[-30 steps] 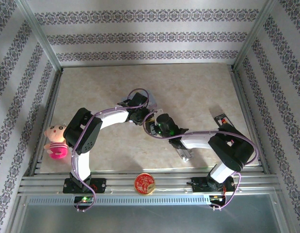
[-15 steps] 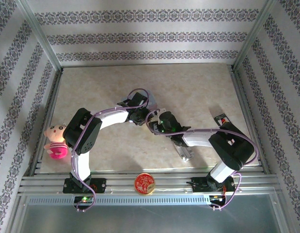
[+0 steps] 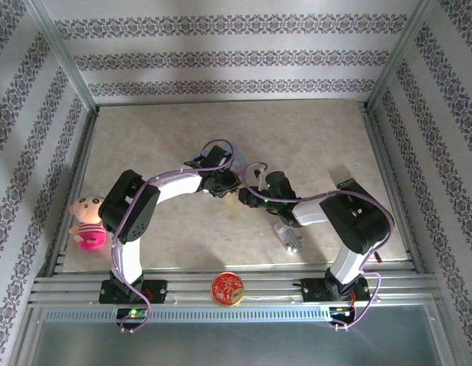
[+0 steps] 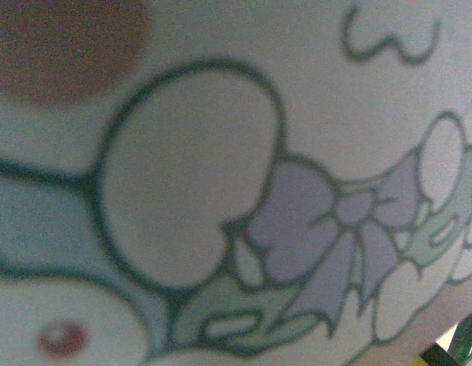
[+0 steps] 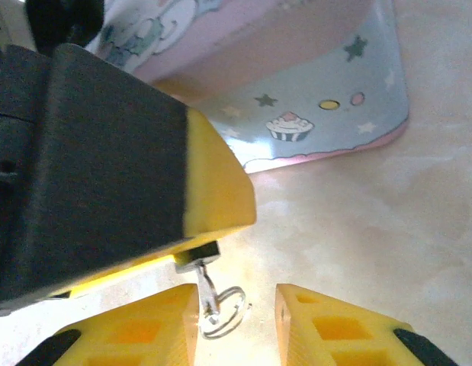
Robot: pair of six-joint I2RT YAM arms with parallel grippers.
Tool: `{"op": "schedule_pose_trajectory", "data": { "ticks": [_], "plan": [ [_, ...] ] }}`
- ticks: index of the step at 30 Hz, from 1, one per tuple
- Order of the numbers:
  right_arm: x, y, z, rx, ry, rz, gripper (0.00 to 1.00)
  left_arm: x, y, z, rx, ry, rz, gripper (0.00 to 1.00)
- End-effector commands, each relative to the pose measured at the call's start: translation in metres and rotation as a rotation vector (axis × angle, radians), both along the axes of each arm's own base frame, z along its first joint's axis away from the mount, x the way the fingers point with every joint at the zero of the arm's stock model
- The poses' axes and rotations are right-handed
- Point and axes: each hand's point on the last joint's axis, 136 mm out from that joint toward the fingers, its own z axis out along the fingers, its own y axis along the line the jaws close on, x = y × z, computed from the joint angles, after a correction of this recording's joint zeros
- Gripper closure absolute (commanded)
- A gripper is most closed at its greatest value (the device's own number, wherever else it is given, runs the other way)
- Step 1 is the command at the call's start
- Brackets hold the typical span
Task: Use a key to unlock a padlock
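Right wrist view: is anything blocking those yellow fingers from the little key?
Nothing visible does. The key sits in the gap of the open right gripper. The tin lies beyond it, out of the way.

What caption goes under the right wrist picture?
Open right gripper with fingers either side of the key, cartoon tin behind.

No lettering, number or brand can be read. The pale blue tin, just beyond the parted jaws of the right gripper, carries drawings, not words: stars, dots and a cupcake. The red-and-gold round tin, on the front rail in the top view, bears a gold mark too small to read.
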Motion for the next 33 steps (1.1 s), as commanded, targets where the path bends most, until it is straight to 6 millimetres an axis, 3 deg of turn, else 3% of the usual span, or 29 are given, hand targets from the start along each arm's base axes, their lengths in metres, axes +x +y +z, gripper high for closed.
{"op": "schedule_pose_trajectory", "data": {
  "ticks": [1,14,24,29,33],
  "plan": [
    [0.000,0.007,0.008,0.075,-0.006,0.024,0.69,0.001,-0.007,0.023,-0.042,-0.042,-0.031,0.86],
    [0.005,0.008,0.003,0.090,0.000,0.004,0.70,0.001,-0.009,0.023,-0.050,-0.037,-0.032,0.86],
    [0.007,0.011,0.003,0.123,0.011,-0.013,0.79,0.001,-0.011,0.022,-0.064,-0.036,-0.030,0.86],
    [0.010,0.012,-0.001,0.141,0.028,-0.033,0.88,0.001,-0.012,0.022,-0.072,-0.037,-0.034,0.86],
    [0.010,0.012,-0.003,0.158,0.045,-0.045,0.88,0.001,-0.013,0.024,-0.078,-0.041,-0.036,0.86]
  ]
}}
